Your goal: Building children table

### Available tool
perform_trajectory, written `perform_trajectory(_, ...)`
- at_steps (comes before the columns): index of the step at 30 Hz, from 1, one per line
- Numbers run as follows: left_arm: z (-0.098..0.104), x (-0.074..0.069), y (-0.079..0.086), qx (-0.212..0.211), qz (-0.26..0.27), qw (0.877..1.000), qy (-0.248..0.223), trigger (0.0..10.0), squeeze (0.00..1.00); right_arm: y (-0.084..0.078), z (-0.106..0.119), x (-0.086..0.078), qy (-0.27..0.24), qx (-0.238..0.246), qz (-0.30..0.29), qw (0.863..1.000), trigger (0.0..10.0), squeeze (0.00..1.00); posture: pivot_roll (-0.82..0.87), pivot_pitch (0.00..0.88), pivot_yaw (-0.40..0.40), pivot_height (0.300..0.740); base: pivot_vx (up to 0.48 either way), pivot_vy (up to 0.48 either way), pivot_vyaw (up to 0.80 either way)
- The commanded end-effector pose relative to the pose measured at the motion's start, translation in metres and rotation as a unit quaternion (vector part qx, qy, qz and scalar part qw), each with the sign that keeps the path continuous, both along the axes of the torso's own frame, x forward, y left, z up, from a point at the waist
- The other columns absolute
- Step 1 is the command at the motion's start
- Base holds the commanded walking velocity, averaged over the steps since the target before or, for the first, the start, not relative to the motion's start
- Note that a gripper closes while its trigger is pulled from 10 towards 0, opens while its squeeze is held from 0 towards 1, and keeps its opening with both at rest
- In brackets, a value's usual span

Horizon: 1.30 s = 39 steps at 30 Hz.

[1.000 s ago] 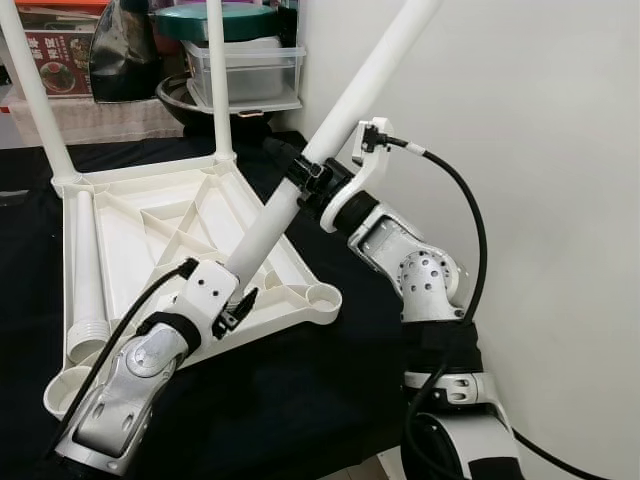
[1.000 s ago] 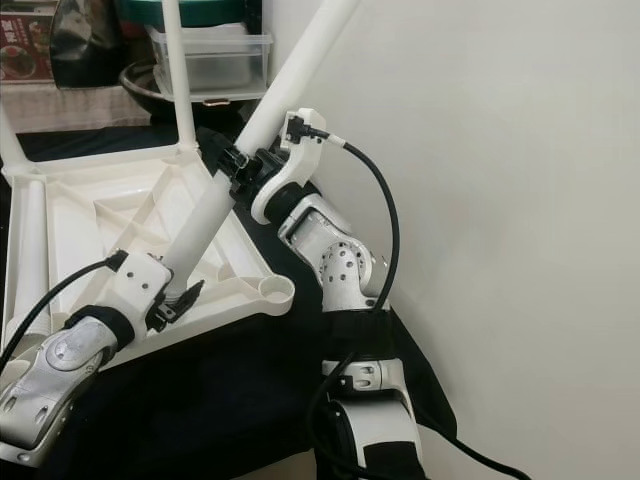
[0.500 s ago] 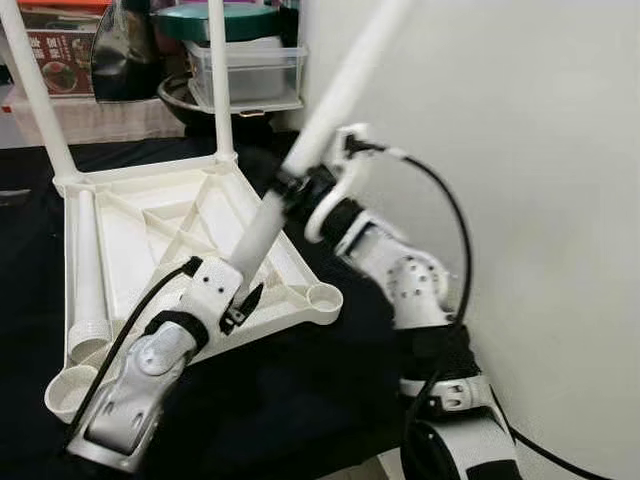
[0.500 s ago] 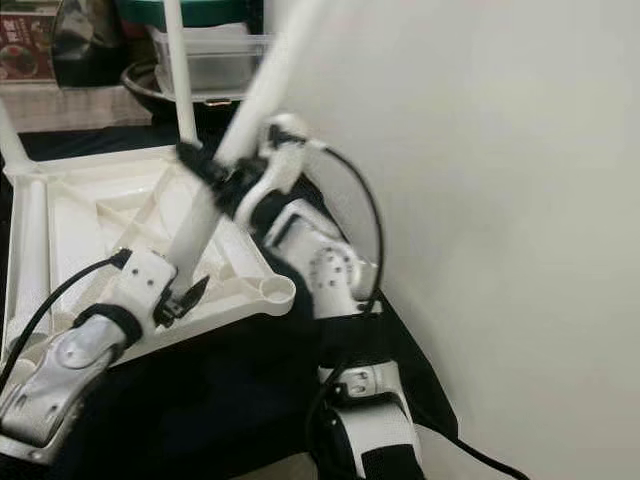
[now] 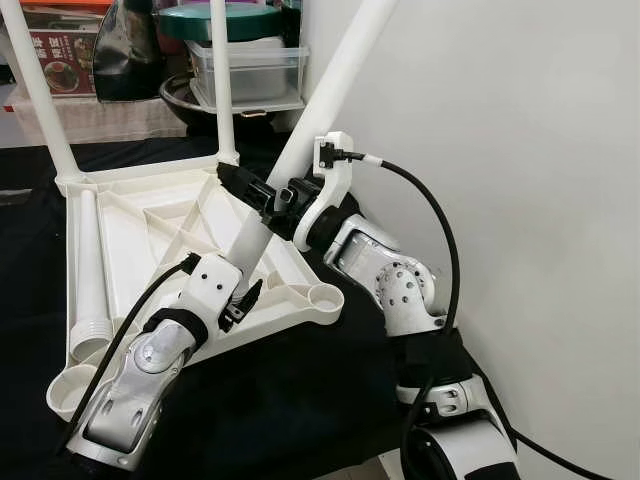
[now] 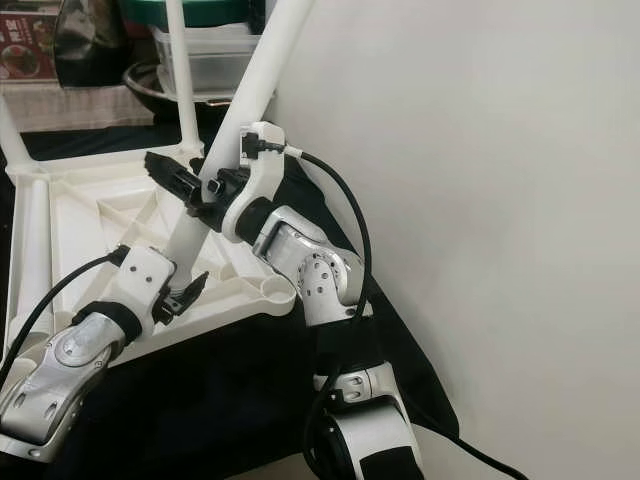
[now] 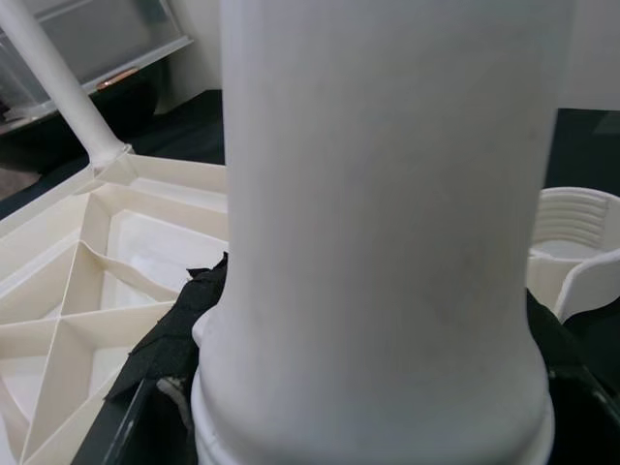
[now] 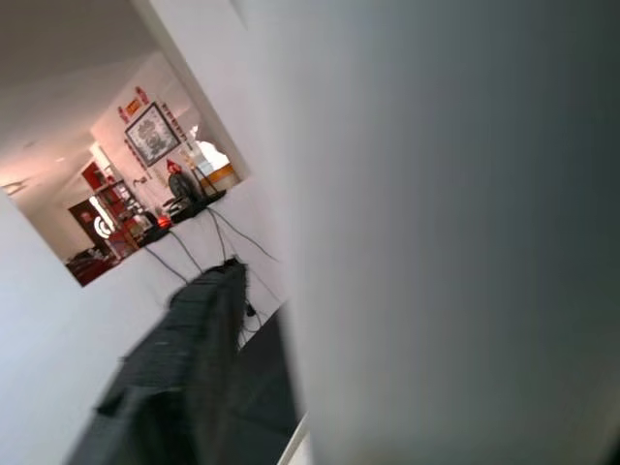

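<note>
The white table top point(image 5: 130, 178) lies upside down on a black cloth. Two legs point(image 5: 222, 80) stand upright in its far corners. A third leg point(image 5: 88, 260) lies along its left side. A fourth leg point(image 5: 335, 85) leans steeply over the near right part, above the empty corner socket point(image 5: 325, 297). My left gripper point(image 5: 238, 292) is shut on this leg's lower end point(image 7: 368, 291). Higher up, my right gripper point(image 5: 252, 186) has the leg between its fingers. One finger point(image 8: 184, 368) stands a little off the leg, so the gripper is open.
A white wall point(image 5: 520, 150) runs close along the right. Plastic boxes point(image 5: 245, 70), a dark pot and packages stand behind the table top. Another empty socket point(image 5: 70, 385) is at the near left corner. The black cloth point(image 5: 300, 400) covers the floor in front.
My right gripper has slid down the leaning leg and to the left, loosening its hold. The leg now stands steeper. My left gripper keeps its hold at the lower end.
</note>
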<state>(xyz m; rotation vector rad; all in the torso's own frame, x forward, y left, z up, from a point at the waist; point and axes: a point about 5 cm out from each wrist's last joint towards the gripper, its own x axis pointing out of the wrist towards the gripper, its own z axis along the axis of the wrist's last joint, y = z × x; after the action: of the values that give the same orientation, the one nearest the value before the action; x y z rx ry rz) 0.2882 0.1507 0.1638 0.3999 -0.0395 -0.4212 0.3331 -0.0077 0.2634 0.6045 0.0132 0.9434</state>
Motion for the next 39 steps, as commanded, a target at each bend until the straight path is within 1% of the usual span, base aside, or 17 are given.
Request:
perform_trajectory(1, 0.0, -0.001, -0.01, 0.014, -0.023, 1.0, -0.002, 10.0, 0.0, 0.036, -0.025, -0.022, 0.064, 0.064, 0.049, 0.995, 0.0, 0.0, 0.15, 0.0, -0.101, 0.74, 0.0, 0.0, 0.0)
perform_trajectory(9, 0.001, 0.0, -0.01, 0.014, -0.024, 1.0, -0.003, 10.0, 0.0, 0.031, -0.026, -0.015, 0.068, 0.085, 0.023, 0.994, 0.0, 0.0, 0.15, 0.0, -0.096, 0.74, 0.0, 0.0, 0.0)
perform_trajectory(10, 0.001, 0.0, -0.01, 0.012, -0.024, 1.0, -0.002, 10.0, 0.06, 0.031, -0.026, -0.015, 0.067, 0.086, 0.022, 0.994, 0.0, 0.0, 0.15, 0.0, -0.094, 0.74, 0.0, 0.0, 0.0)
perform_trajectory(11, 0.001, 0.0, -0.01, 0.009, -0.024, 1.0, -0.002, 10.0, 1.0, 0.029, -0.026, -0.014, 0.065, 0.086, 0.019, 0.994, 0.0, 0.0, 0.15, 0.0, -0.094, 0.74, 0.0, 0.0, 0.0)
perform_trajectory(20, 0.003, -0.003, -0.008, -0.008, -0.036, 0.999, 0.001, 10.0, 1.0, 0.015, -0.02, -0.008, 0.037, 0.087, 0.008, 0.995, 0.0, 0.0, 0.15, 0.0, -0.091, 0.74, 0.0, 0.0, 0.0)
perform_trajectory(21, 0.01, -0.009, -0.007, -0.022, -0.049, 0.998, -0.012, 10.0, 1.0, 0.002, -0.015, -0.001, 0.003, 0.077, 0.001, 0.997, 0.0, 0.0, 0.16, 0.0, -0.097, 0.74, 0.0, 0.0, 0.0)
perform_trajectory(26, 0.024, -0.013, -0.002, -0.058, -0.041, 0.997, -0.038, 10.0, 1.0, -0.021, -0.012, 0.01, -0.052, 0.033, -0.017, 0.998, 0.0, 0.0, 0.16, 0.0, -0.099, 0.74, 0.0, 0.0, 0.0)
perform_trajectory(27, 0.028, -0.016, 0.0, -0.06, -0.045, 0.996, -0.044, 10.0, 0.05, -0.031, -0.012, 0.015, -0.072, 0.009, -0.029, 0.997, 0.0, 0.0, 0.16, 0.0, -0.1, 0.74, 0.0, 0.0, 0.0)
perform_trajectory(29, 0.028, -0.016, 0.0, -0.06, -0.045, 0.996, -0.044, 10.0, 0.05, -0.031, -0.012, 0.015, -0.072, 0.009, -0.029, 0.997, 0.0, 0.0, 0.16, 0.0, -0.1, 0.74, 0.0, 0.0, 0.0)
perform_trajectory(30, 0.031, -0.019, 0.003, -0.063, -0.049, 0.996, -0.049, 10.0, 0.0, -0.045, -0.01, 0.023, -0.094, -0.02, -0.052, 0.994, 0.0, 0.0, 0.16, 0.0, -0.101, 0.74, 0.0, 0.0, 0.0)
perform_trajectory(31, 0.031, -0.019, 0.003, -0.063, -0.049, 0.996, -0.049, 10.0, 0.0, -0.045, -0.01, 0.023, -0.094, -0.02, -0.052, 0.994, 0.0, 0.0, 0.16, 0.0, -0.101, 0.74, 0.0, 0.0, 0.0)
perform_trajectory(32, 0.033, -0.023, 0.005, -0.058, -0.051, 0.996, -0.054, 10.0, 0.0, -0.064, -0.006, 0.033, -0.11, -0.044, -0.08, 0.99, 0.0, 0.0, 0.16, 0.0, -0.105, 0.74, 0.0, 0.0, 0.0)
perform_trajectory(34, 0.033, -0.023, 0.005, -0.058, -0.051, 0.996, -0.054, 10.0, 0.0, -0.064, -0.006, 0.033, -0.11, -0.044, -0.08, 0.99, 0.0, 0.0, 0.16, 0.0, -0.105, 0.74, 0.0, 0.0, 0.0)
perform_trajectory(35, 0.033, -0.026, 0.007, -0.056, -0.05, 0.996, -0.056, 10.0, 0.0, -0.082, 0.0, 0.04, -0.124, -0.066, -0.107, 0.984, 0.0, 0.0, 0.16, 0.0, -0.109, 0.74, 0.0, 0.0, 0.0)
perform_trajectory(36, 0.033, -0.026, 0.007, -0.056, -0.05, 0.996, -0.056, 10.0, 0.0, -0.082, 0.0, 0.04, -0.124, -0.066, -0.107, 0.984, 0.0, 0.0, 0.16, 0.0, -0.109, 0.74, 0.0, 0.0, 0.0)
perform_trajectory(37, 0.031, -0.029, 0.011, -0.058, -0.041, 0.996, -0.055, 10.0, 0.0, -0.104, 0.01, 0.047, -0.15, -0.096, -0.132, 0.975, 0.0, 0.0, 0.16, 0.0, -0.111, 0.74, 0.0, 0.0, 0.0)
perform_trajectory(39, 0.031, -0.029, 0.011, -0.058, -0.041, 0.996, -0.055, 10.0, 0.0, -0.104, 0.01, 0.047, -0.15, -0.096, -0.132, 0.975, 0.0, 0.0, 0.16, 0.0, -0.111, 0.74, 0.0, 0.0, 0.0)
